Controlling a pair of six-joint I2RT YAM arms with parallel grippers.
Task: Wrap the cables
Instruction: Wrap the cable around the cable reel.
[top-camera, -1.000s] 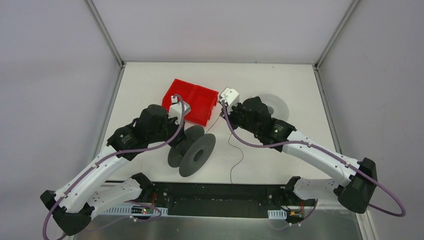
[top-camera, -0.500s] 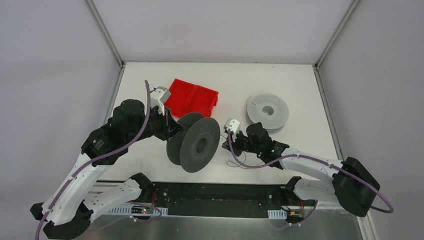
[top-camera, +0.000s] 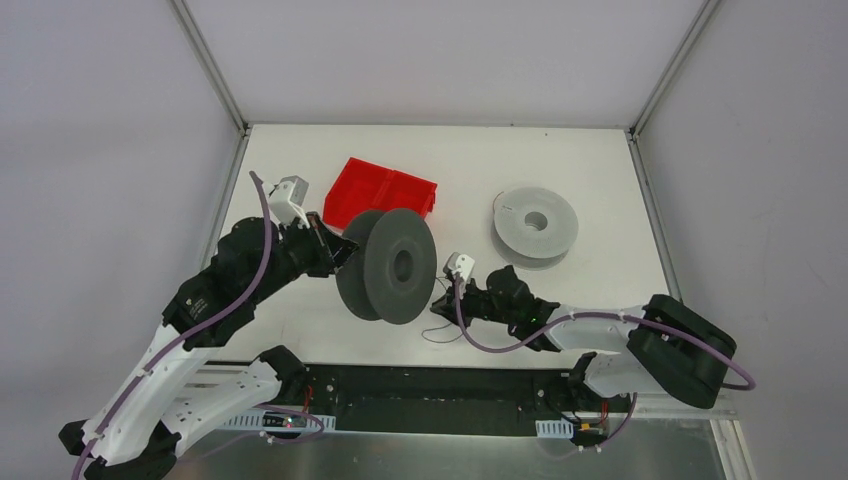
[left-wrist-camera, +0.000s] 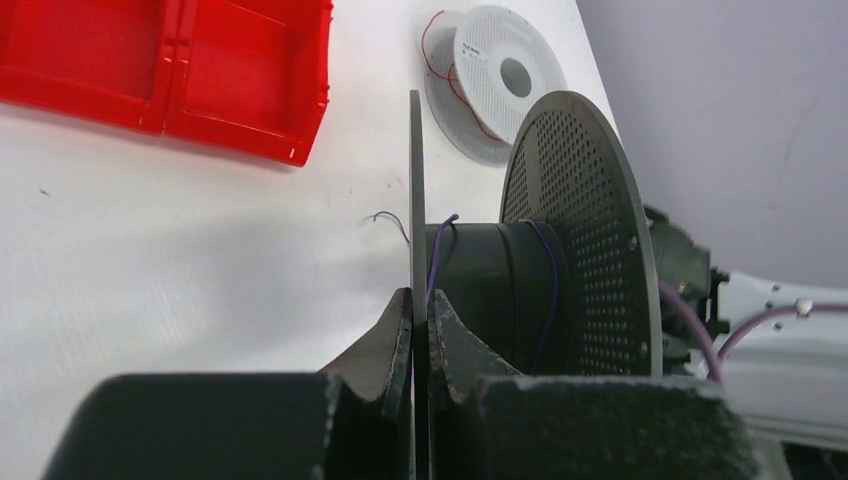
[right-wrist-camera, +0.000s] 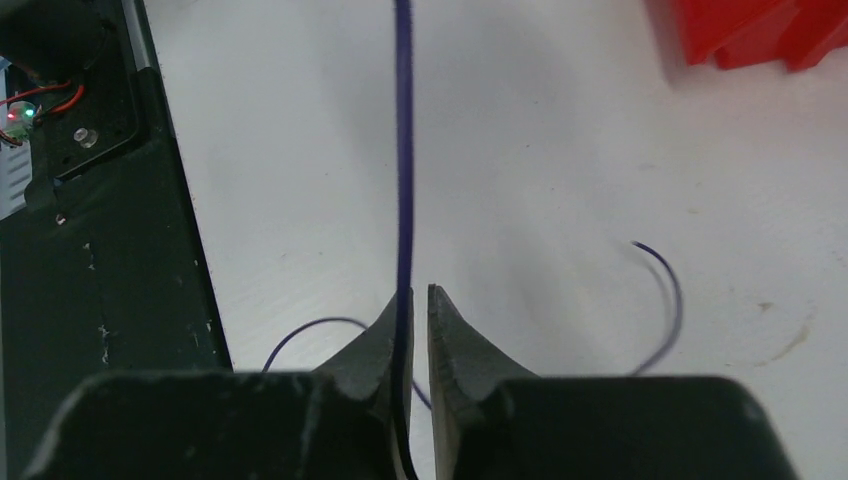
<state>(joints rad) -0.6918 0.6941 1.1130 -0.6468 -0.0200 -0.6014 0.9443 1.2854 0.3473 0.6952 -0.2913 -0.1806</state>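
Winding setup: left gripper (left-wrist-camera: 420, 315) pinches flange of dark spool (left-wrist-camera: 575, 230); right gripper (right-wrist-camera: 415, 300) barely parted around purple wire (right-wrist-camera: 403, 150).
Close on wire first, then feed it taut onto hub.

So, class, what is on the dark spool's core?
Thin purple wire crosses the core in two places. The core's underside and back are hidden by the spool itself, so further turns cannot be counted.

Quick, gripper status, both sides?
Left gripper: closed on the dark spool's flange.
Right gripper: slightly open, purple cable running between its fingers, apparently loose.
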